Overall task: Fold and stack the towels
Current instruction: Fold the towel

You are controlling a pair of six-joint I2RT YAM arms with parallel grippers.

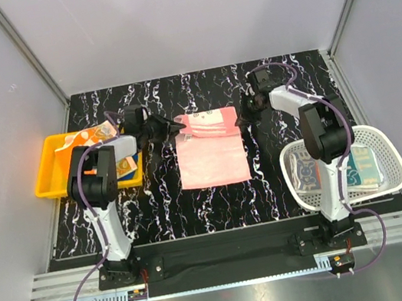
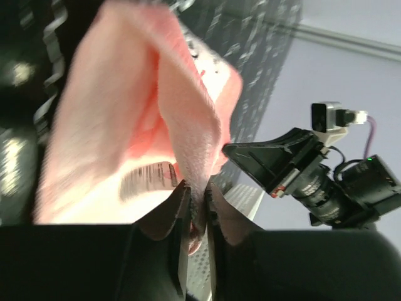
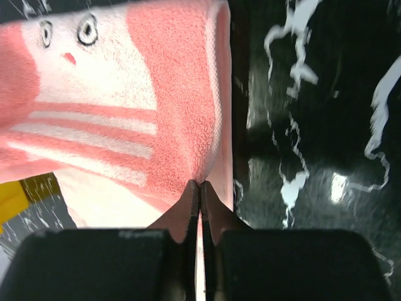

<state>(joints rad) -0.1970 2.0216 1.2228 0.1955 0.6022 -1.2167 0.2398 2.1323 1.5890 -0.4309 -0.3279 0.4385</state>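
Observation:
A pink towel with white marks (image 1: 211, 152) lies on the black marbled table at the middle, its far edge lifted. My left gripper (image 1: 179, 126) is shut on its far left corner; in the left wrist view the pink cloth (image 2: 169, 119) is pinched between the fingers. My right gripper (image 1: 241, 120) is shut on the far right corner; the right wrist view shows the pink towel (image 3: 156, 94) clamped at the fingertips. Cartoon-printed towels lie in the yellow tray (image 1: 89, 136) and in the white basket (image 1: 310, 172).
The yellow tray (image 1: 46, 178) stands at the left edge of the table. The white mesh basket (image 1: 389, 156) stands at the right, by the right arm. Grey walls close the table on three sides.

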